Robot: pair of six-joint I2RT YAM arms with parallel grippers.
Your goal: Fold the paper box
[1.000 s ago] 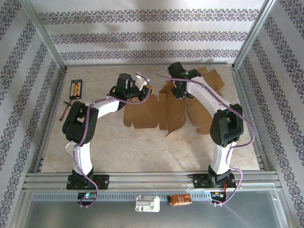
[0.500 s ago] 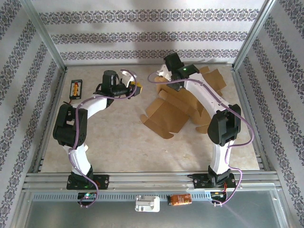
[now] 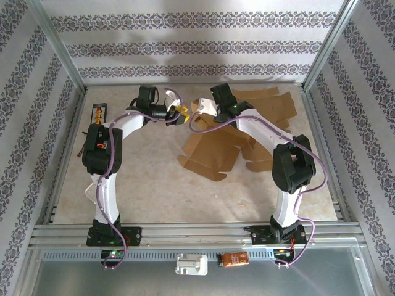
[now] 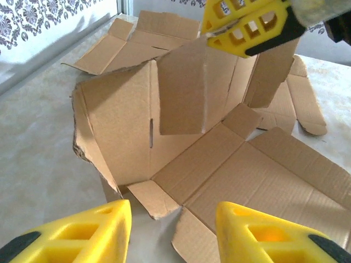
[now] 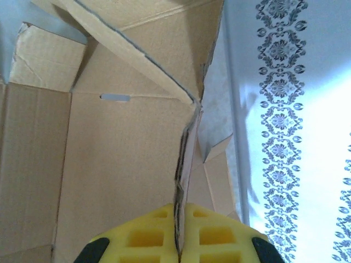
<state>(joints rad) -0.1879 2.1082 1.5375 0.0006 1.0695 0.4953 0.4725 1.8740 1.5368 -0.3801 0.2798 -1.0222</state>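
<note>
The right gripper (image 5: 178, 244) is clamping a raised panel edge of the cardboard box blank (image 3: 210, 151). The left gripper (image 4: 173, 230) is hanging open and empty beside it. The blank is lying mid-counter (image 3: 154, 185), one wall lifted and, by my judgement, most folds outstanding.

Counted from my remote station: two robot arms, left arm (image 3: 102, 154) and right arm (image 3: 290, 166). On the desk (image 3: 154, 185) are at least two cardboard sheets, one raised blank (image 3: 210, 151) and one flat blank (image 3: 274, 102), plus one black-and-orange device (image 3: 99, 114). The front rail (image 3: 154, 256) carries one white block (image 3: 191, 265) and one orange pack (image 3: 234, 259).
</note>
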